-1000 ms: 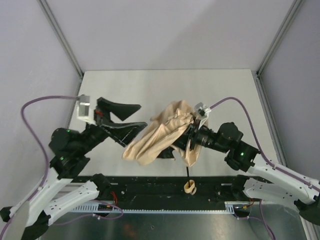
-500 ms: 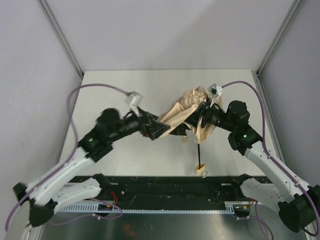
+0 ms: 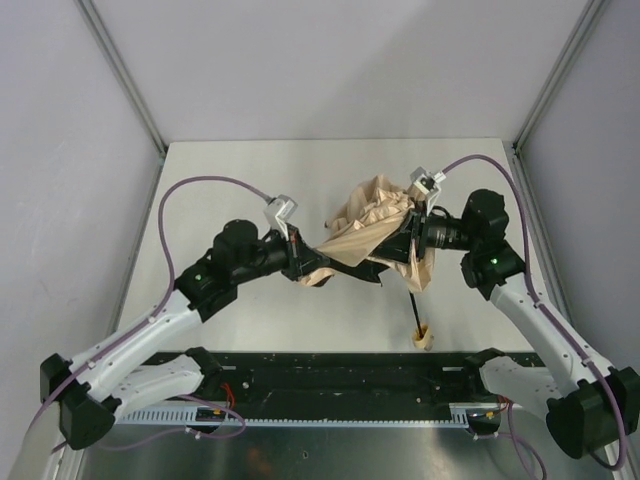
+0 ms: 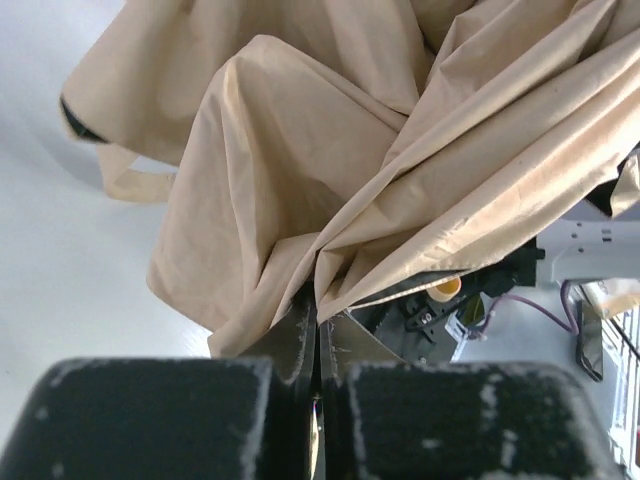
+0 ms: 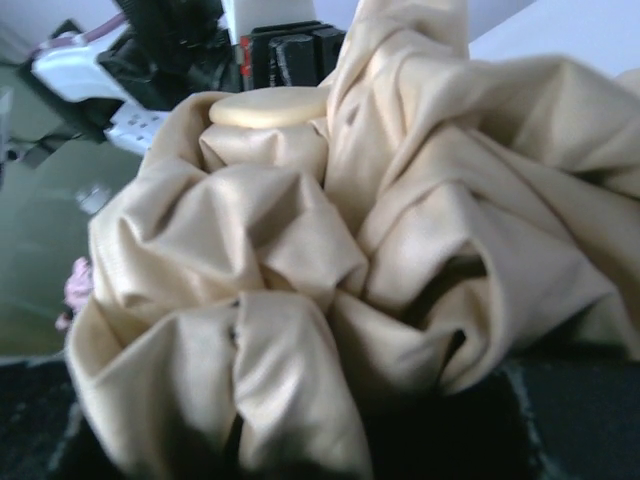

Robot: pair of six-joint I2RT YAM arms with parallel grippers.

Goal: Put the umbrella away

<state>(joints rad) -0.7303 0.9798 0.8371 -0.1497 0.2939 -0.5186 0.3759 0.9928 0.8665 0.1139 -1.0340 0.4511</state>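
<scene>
Left end effector [image 3: 308, 272] is pressed fully together. In its wrist view [image 4: 317, 312] a fold of tan fabric runs down into the line where the two fingers meet, so I have the hem of the umbrella [image 3: 368, 222] pinched there. Right end effector [image 3: 413, 236] is partly closed around the bunched upper part of the canopy. Its own camera is filled with crumpled fabric, with a round tan cap [image 5: 268, 108] on top of the bundle.

My left arm reaches from the near left corner diagonally over the bench [image 3: 240, 170], with the wrist pointing to the right. My right arm goes up along the right side and bends at the elbow near the right edge of the bench, and its wrist points to the left. Both end effectors face each other with the umbrella stretched between them, over the middle of the bench and a little to the right.

The thin black shaft [image 3: 411, 305] slopes toward me. The small handle [image 3: 421, 336] is at the near edge, just beside the black rail [image 3: 330, 372]. White bench surface shows behind the umbrella up to the far edge, and also left of my left arm. On the right side the room is narrow.
</scene>
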